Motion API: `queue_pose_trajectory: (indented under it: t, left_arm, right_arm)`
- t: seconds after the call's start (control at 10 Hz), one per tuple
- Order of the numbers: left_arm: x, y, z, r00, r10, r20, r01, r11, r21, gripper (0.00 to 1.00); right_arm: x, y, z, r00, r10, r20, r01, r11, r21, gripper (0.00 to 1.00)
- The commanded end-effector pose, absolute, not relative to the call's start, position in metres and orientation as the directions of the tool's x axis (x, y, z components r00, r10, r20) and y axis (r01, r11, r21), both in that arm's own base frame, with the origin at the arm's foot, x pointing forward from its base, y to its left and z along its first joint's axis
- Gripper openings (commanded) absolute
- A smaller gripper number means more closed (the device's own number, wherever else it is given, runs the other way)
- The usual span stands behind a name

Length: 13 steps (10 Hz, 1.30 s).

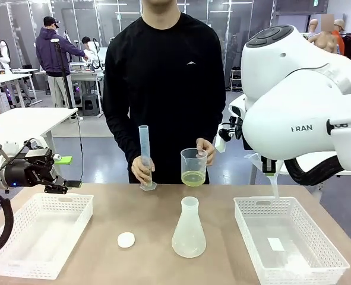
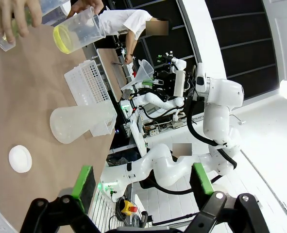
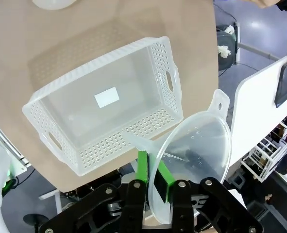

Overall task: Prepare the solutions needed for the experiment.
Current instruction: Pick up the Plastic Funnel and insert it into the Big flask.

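1. Busy lab with other benches behind. I'm working over a brown table (image 1: 157, 208), and the person stands at its far side.
2. The solution (image 1: 193, 177), a shallow pale yellow-green pool, sits in a clear beaker (image 1: 193, 160). One hand (image 1: 206, 149) of the person holds it above the table's far edge. The other hand (image 1: 142, 170) steadies a graduated cylinder (image 1: 144, 142) just beside it.
3. The Erlenmeyer flask (image 1: 189, 231) stands mid-table and looks empty, with a small white disc (image 1: 126, 239) near it.
4. My right gripper (image 3: 152, 173) is clamped on a clear funnel (image 3: 196, 145), above the right basket (image 3: 109, 145).
5. My left gripper (image 2: 142, 179) hangs wide open and empty, near the left basket (image 1: 38, 237).
6. I judge this early: the liquid is not yet in the flask, and the funnel is not yet seated.
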<state>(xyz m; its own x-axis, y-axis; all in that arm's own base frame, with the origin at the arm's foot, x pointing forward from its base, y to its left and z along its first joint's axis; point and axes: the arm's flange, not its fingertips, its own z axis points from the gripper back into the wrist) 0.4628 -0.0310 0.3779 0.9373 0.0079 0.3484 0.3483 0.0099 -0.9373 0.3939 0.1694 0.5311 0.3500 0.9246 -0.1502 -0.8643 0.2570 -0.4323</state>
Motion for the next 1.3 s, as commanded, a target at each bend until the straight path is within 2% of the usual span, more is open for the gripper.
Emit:
queue_pose_trajectory:
  t: [0.0,0.2,0.3,0.4,0.5,0.7,0.9,1.2]
  left_arm:
    - [0.461,-0.031,0.38,0.937,0.013,0.35,0.35,0.006,-0.937,1.0]
    - [0.461,-0.031,0.38,0.937,0.013,0.35,0.35,0.006,-0.937,1.0]
    - [0.461,-0.031,0.38,0.937,0.013,0.35,0.35,0.006,-0.937,1.0]
    - [0.461,-0.031,0.38,0.937,0.013,0.35,0.35,0.006,-0.937,1.0]
    - [0.461,-0.031,0.38,0.937,0.013,0.35,0.35,0.006,-0.937,1.0]
    - [0.461,-0.031,0.38,0.937,0.013,0.35,0.35,0.006,-0.937,1.0]
    - [0.461,-0.031,0.38,0.937,0.013,0.35,0.35,0.006,-0.937,1.0]
    - [0.461,-0.031,0.38,0.937,0.013,0.35,0.35,0.006,-0.937,1.0]
  right_arm:
    - [0.397,0.172,0.533,0.331,0.927,-0.173,-0.872,0.231,-0.432,0.0]
    - [0.397,0.172,0.533,0.331,0.927,-0.173,-0.872,0.231,-0.432,0.0]
    - [0.394,0.172,0.53,0.342,0.926,-0.159,-0.868,0.246,-0.432,0.06]
    - [0.398,0.188,0.521,0.21,0.954,-0.216,-0.886,0.091,-0.456,0.06]
    - [0.397,0.199,0.519,0.128,0.97,-0.206,-0.872,0.011,-0.489,0.06]
    - [0.384,0.227,0.523,-0.017,0.99,-0.143,-0.83,-0.093,-0.55,0.06]
    - [0.37,0.25,0.529,-0.168,0.972,-0.162,-0.774,-0.232,-0.59,0.06]
    - [0.345,0.276,0.538,-0.346,0.932,-0.107,-0.725,-0.338,-0.6,0.06]
